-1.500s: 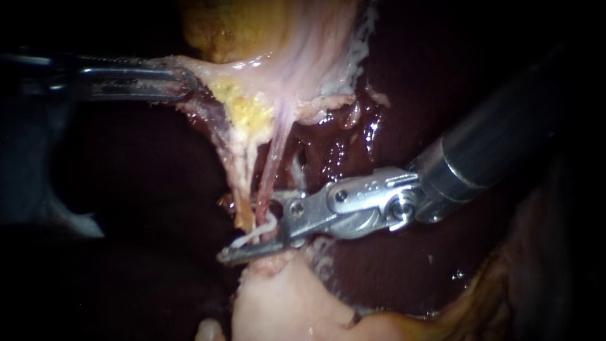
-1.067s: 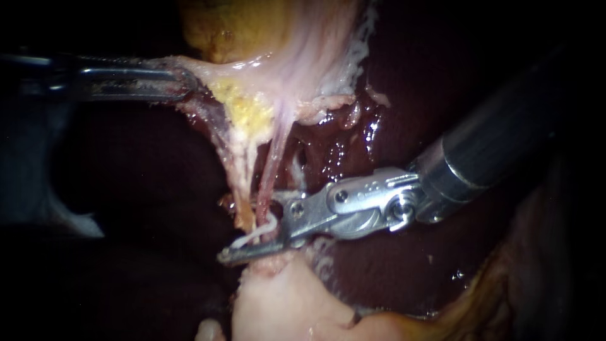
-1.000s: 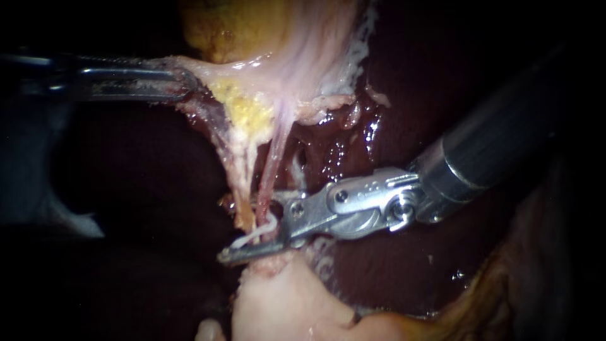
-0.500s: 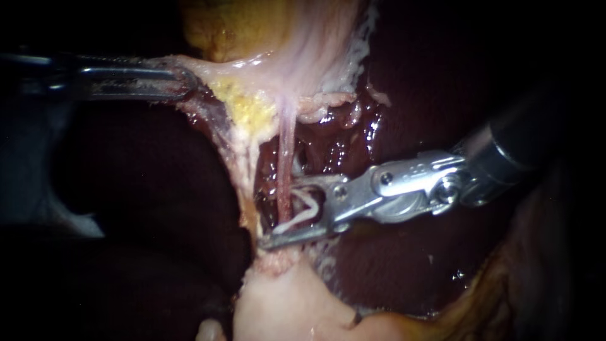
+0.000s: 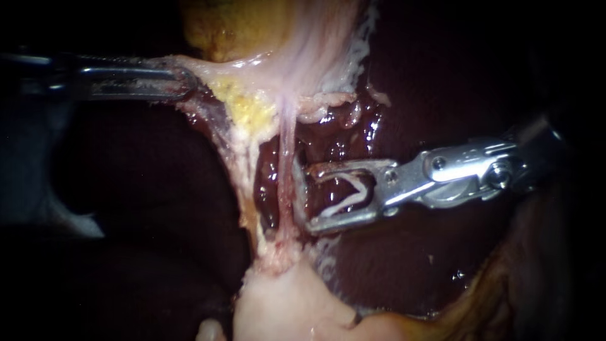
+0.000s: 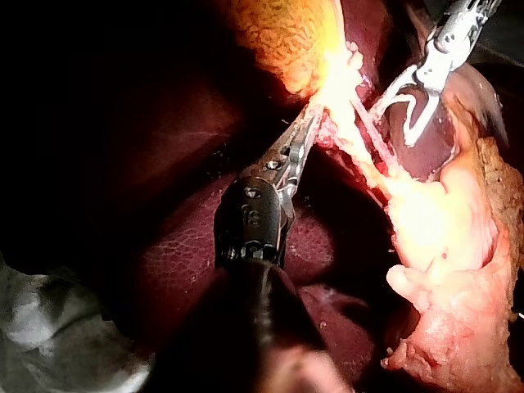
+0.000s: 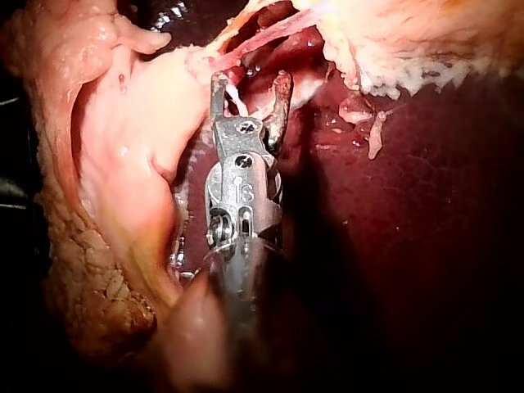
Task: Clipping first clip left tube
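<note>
**Endoscope view:** My left instrument has its jaws closed on a fold of pale tissue at the foot of the gallbladder, up and to the left of the pink tube. The tube runs taut and bare in front of the dark liver. To its left is a paler strand. My right instrument waits just right of the tube. Its jaws stand wide apart and cradle the white clip, whose legs are spread in a V. The jaw tips stop just short of the tube, and nothing lies between them but the clip.

**Left wrist view:** My left instrument grips the fold just beside the tube. My right instrument gapes on the tube's far side.

**Right wrist view:** My right instrument points at the tube, which crosses just ahead of the two tips and outside them. The clip sits back between the parted jaws.
</note>
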Controlling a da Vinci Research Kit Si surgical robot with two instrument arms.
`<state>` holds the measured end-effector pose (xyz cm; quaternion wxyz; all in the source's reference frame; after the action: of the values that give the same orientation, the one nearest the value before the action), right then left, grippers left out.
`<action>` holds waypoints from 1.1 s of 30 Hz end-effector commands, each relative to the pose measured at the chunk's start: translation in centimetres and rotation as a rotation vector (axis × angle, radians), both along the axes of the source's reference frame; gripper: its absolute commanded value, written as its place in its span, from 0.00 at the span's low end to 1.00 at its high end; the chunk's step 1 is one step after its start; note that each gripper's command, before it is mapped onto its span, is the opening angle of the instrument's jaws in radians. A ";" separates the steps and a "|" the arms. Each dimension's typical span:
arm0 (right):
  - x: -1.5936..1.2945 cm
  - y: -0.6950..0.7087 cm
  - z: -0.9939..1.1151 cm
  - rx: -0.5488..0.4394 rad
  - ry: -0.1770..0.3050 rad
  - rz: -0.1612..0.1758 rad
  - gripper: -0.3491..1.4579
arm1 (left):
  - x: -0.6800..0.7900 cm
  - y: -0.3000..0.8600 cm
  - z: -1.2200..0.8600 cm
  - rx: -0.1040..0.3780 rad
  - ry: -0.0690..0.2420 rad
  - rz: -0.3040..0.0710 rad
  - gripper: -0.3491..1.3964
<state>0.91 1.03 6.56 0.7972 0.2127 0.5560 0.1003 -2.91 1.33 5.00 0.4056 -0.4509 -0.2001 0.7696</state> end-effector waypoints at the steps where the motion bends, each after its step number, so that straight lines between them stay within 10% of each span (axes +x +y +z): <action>1: -0.02 0.01 -0.01 0.002 0.000 0.000 0.47 | 0.00 0.00 0.00 0.000 0.000 0.000 0.00; 33: 0.52 -0.35 -0.47 0.027 0.025 -0.035 0.47 | 0.01 -0.01 -0.01 0.005 -0.001 -0.002 0.00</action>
<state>1.46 0.69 6.12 0.7888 0.2346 0.5610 0.0899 -2.90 1.31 4.99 0.4072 -0.4507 -0.2017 0.7684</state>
